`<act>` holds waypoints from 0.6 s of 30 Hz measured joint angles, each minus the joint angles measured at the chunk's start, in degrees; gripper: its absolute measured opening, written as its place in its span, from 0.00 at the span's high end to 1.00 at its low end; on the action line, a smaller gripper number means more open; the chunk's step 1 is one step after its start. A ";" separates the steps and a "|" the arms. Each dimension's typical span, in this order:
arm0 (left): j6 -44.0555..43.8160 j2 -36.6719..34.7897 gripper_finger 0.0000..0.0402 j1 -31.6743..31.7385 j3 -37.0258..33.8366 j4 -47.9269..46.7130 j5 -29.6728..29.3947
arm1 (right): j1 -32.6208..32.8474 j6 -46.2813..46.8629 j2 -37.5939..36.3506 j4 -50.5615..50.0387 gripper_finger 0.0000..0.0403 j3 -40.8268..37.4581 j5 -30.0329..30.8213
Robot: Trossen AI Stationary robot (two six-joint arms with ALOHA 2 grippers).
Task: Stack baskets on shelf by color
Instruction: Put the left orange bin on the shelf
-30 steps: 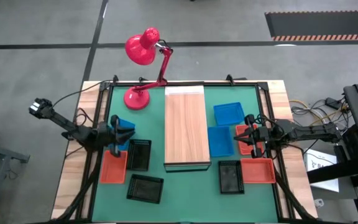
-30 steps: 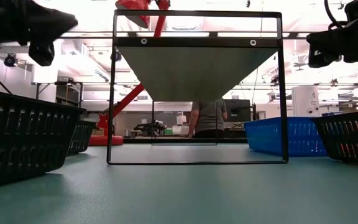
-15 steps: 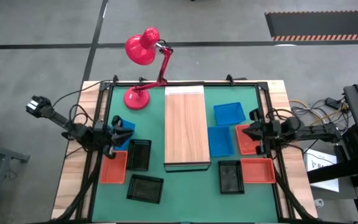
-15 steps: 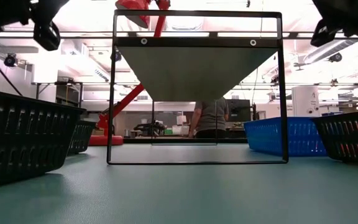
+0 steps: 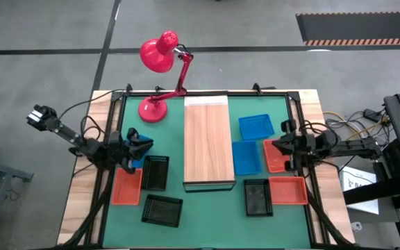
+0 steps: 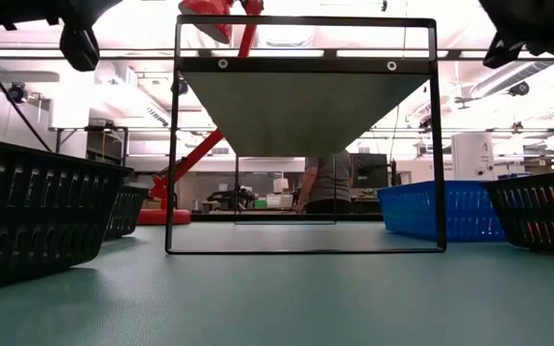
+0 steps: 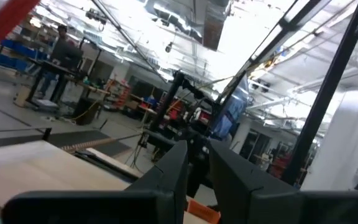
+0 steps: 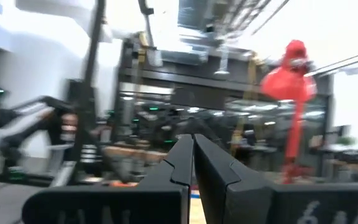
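Note:
The light-wood shelf (image 5: 208,142) stands in the middle of the green mat, and no basket is on it. To its left lie a blue basket (image 5: 142,160), a red-orange one (image 5: 126,186) and two black ones (image 5: 155,172) (image 5: 162,210). To its right lie two blue baskets (image 5: 255,126) (image 5: 246,157), two red-orange ones (image 5: 280,163) (image 5: 288,189) and a black one (image 5: 257,196). My left gripper (image 5: 140,144) hovers above the left blue basket, narrowly open (image 7: 197,149). My right gripper (image 5: 278,144) hovers shut (image 8: 193,138) above the upper red-orange basket. Neither holds anything.
A red desk lamp (image 5: 160,52) stands at the far left of the mat, its base (image 5: 151,110) beside the shelf's far end. Seen from table height, the shelf (image 6: 306,106) is a raised platform on a thin dark frame. A person (image 6: 327,183) stands in the room behind.
Both grippers have risen: in the low view they moved up toward the top of the picture, and only their lower parts show now. The baskets and the shelf have stayed where they were.

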 joint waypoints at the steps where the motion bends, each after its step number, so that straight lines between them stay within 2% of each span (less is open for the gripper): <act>1: -0.03 0.56 0.87 0.00 0.16 0.02 -0.25 | 0.00 -0.85 0.00 0.29 0.98 0.00 1.65; 4: -0.30 2.85 0.87 -0.02 0.88 0.07 -2.30 | -0.02 -4.36 0.14 1.49 0.98 0.00 4.50; 8: -1.49 6.70 0.87 -0.02 2.79 0.01 -6.39 | -0.02 -8.82 0.89 7.49 0.98 0.00 4.41; 11: -4.43 9.23 0.87 -0.02 4.44 -0.99 -7.14 | -0.02 -9.25 1.66 12.52 0.98 0.00 4.34; 15: -12.39 11.52 0.87 -0.02 8.33 -10.55 -7.41 | -0.02 -10.50 2.38 14.76 0.98 0.00 4.34; 18: -20.54 12.04 0.87 -0.02 12.59 -24.72 -8.30 | -0.02 -10.23 2.35 15.22 0.98 0.00 4.30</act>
